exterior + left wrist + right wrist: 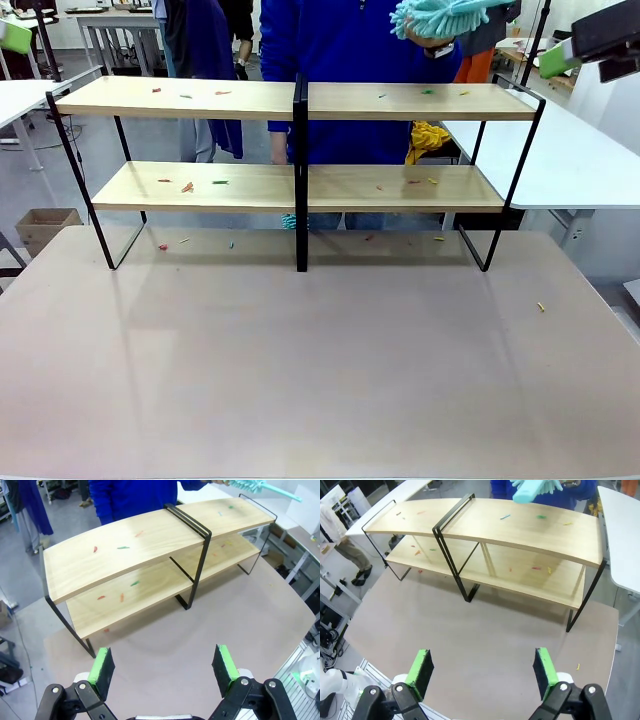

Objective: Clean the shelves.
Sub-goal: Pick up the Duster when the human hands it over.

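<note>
The shelves (250, 100) stand at the far side of the brown table, two light wooden boards on a thin black frame with a central black upright (301, 170). Small red, green and yellow scraps lie on both boards (120, 547) (520, 527) and on the table beneath. Behind the shelves a person in blue holds a turquoise fluffy duster (440, 15) above the top right board; the duster (532, 490) also shows from the right wrist. My left gripper (162, 667) hangs open high above the table, short of the shelves. My right gripper (482, 667) is likewise open, with nothing between its fingers.
The brown table (320, 370) stretches bare from the shelves to the near edge, apart from a yellow scrap (540, 306) at the right. White tables (570, 150) stand to the right and left. A cardboard box (45, 225) sits on the floor at the left.
</note>
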Controlling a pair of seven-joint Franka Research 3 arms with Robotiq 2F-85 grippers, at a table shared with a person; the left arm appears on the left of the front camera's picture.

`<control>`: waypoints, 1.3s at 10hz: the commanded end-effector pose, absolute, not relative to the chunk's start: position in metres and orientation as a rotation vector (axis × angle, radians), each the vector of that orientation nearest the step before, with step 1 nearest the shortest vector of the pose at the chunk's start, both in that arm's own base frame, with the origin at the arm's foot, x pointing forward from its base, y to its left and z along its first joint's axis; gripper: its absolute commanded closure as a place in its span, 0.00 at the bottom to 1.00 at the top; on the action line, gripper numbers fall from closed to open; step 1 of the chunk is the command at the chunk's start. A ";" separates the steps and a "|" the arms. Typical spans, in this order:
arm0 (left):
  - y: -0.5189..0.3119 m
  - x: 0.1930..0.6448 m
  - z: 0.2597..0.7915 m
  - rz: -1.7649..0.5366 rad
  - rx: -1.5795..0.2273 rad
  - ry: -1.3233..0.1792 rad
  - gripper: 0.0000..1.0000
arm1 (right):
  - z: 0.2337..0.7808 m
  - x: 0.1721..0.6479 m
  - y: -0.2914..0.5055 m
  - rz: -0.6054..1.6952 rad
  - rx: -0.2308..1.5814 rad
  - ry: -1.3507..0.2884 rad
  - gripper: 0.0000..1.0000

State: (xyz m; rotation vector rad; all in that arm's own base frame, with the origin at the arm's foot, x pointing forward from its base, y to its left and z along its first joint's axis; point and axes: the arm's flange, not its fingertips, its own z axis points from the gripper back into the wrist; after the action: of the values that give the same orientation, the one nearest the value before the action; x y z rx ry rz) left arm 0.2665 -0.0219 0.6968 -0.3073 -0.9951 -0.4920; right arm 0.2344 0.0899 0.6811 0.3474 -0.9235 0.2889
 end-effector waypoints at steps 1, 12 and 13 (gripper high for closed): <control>-0.022 0.266 0.697 -0.496 -0.313 -1.000 0.00 | 0.681 0.235 0.090 0.288 0.347 -0.923 0.00; -0.022 0.266 0.697 -0.496 -0.313 -1.000 0.00 | 0.694 0.470 0.027 -0.013 1.248 -0.163 0.00; -0.022 0.266 0.697 -0.496 -0.313 -1.000 0.00 | 0.688 0.491 0.031 -0.103 1.254 -0.158 0.00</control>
State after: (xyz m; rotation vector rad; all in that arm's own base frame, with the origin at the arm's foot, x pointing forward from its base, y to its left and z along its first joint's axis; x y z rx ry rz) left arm 0.2662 -0.0224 0.6971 -0.3019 -0.9958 -0.4908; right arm 0.4725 0.0313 0.6650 1.2106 -0.1674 0.0428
